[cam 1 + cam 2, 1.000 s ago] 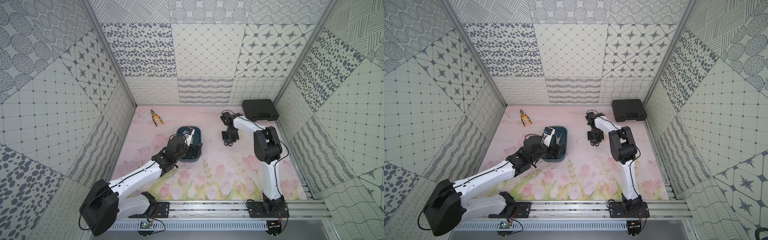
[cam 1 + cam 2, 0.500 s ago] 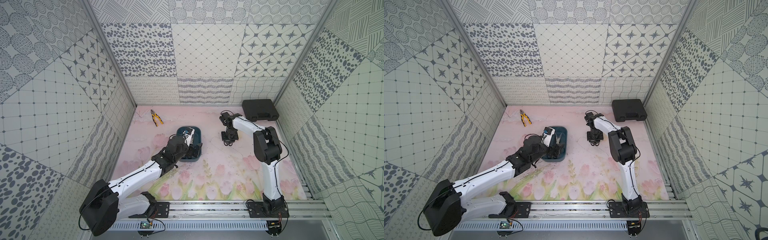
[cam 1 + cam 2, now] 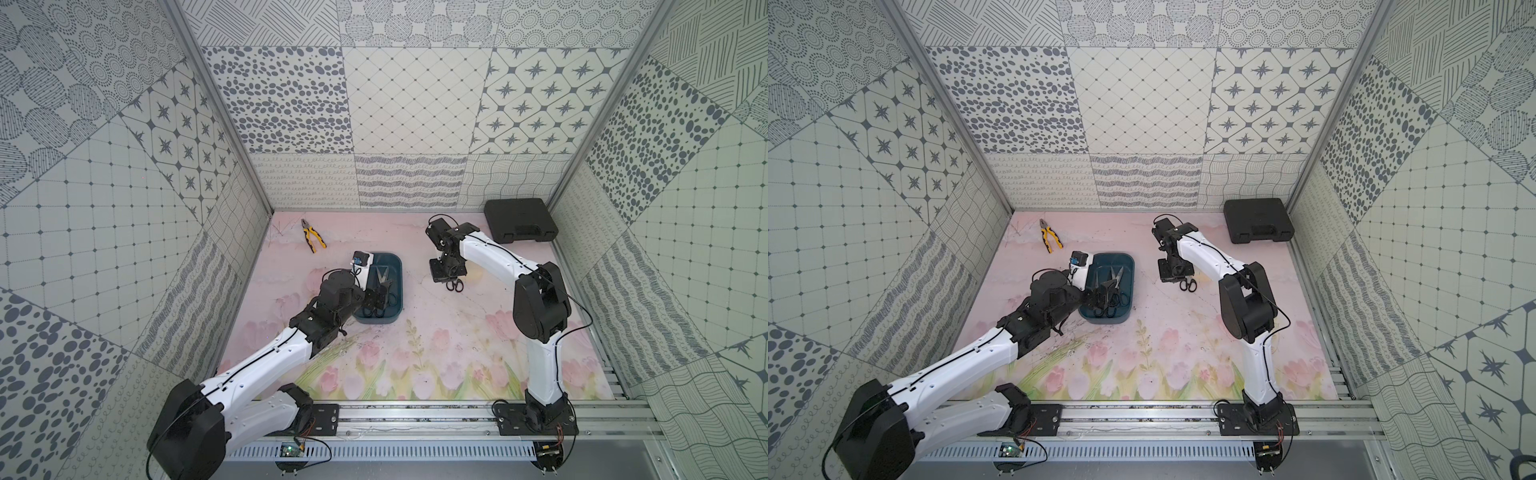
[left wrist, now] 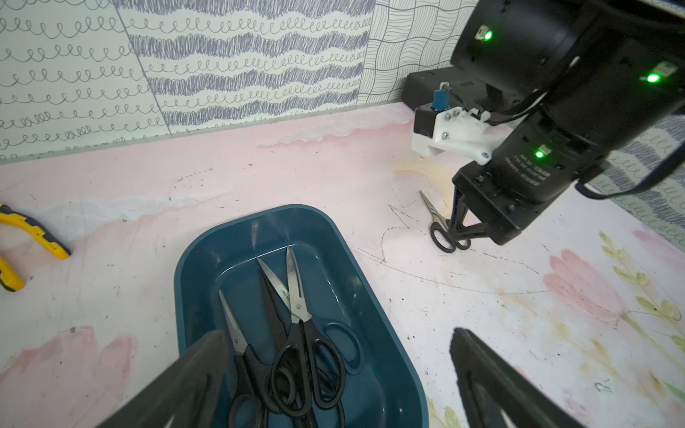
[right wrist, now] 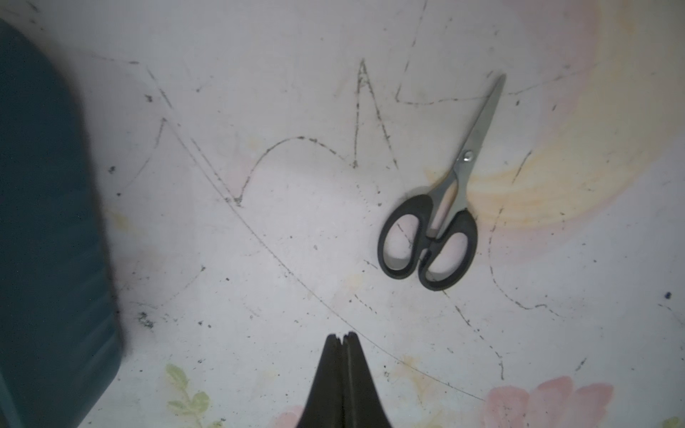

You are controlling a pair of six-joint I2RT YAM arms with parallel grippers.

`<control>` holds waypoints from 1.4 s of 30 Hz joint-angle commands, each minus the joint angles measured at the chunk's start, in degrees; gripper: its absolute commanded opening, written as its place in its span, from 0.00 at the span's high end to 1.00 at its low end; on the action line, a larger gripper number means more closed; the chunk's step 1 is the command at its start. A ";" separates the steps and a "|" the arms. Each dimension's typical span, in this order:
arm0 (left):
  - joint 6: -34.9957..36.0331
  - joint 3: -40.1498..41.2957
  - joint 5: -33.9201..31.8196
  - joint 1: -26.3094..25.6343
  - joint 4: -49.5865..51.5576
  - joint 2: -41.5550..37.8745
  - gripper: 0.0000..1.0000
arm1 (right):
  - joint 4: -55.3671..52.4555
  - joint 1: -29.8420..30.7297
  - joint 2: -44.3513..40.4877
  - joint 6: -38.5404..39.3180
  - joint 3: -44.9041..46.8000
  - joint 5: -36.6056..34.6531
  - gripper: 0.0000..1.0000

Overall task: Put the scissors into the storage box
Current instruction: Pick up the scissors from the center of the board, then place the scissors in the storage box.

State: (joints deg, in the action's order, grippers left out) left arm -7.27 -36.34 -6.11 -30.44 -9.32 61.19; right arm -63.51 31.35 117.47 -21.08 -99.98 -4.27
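While storage box (image 4: 207,259) holds four scissors (image 4: 296,307), fifth pair (image 5: 459,174) outside; left jaws wide, right jaws clenched.

The storage box (image 3: 378,319) sits on the table (image 3: 415,340), a bit left of the middle in both top views. A pile of scissors (image 4: 296,333) lies in it, tips toward 12 o'clock and loops toward 6 o'clock, some on top of others. From the box, a lone pair of scissors (image 3: 455,286) lies on the table at 3 o'clock, near the box but apart from it. The pliers (image 3: 312,236) lie at 11 o'clock, near the back wall. The hard case (image 3: 519,220) sits at 2 o'clock, in the far right corner.
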 commanded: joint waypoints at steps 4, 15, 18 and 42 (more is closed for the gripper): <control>0.51 -2.66 8.99 2.05 5.54 0.42 0.01 | 4.20 -6.45 -3.81 -1.48 5.39 1.18 0.91; -0.55 -6.08 13.98 1.52 3.50 6.02 0.01 | 5.15 -12.42 1.81 2.72 7.08 2.11 0.80; -1.32 -6.18 14.12 1.44 3.99 6.66 0.01 | 5.92 -12.38 3.49 2.45 6.66 3.64 0.80; -1.13 -5.63 12.18 1.43 4.44 4.73 0.01 | 6.68 -11.93 8.22 1.66 7.80 0.73 1.00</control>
State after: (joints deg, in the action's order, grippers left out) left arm -8.38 -41.60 5.76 -29.10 -4.40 66.92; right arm -57.93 19.27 122.98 -19.73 -93.65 -2.92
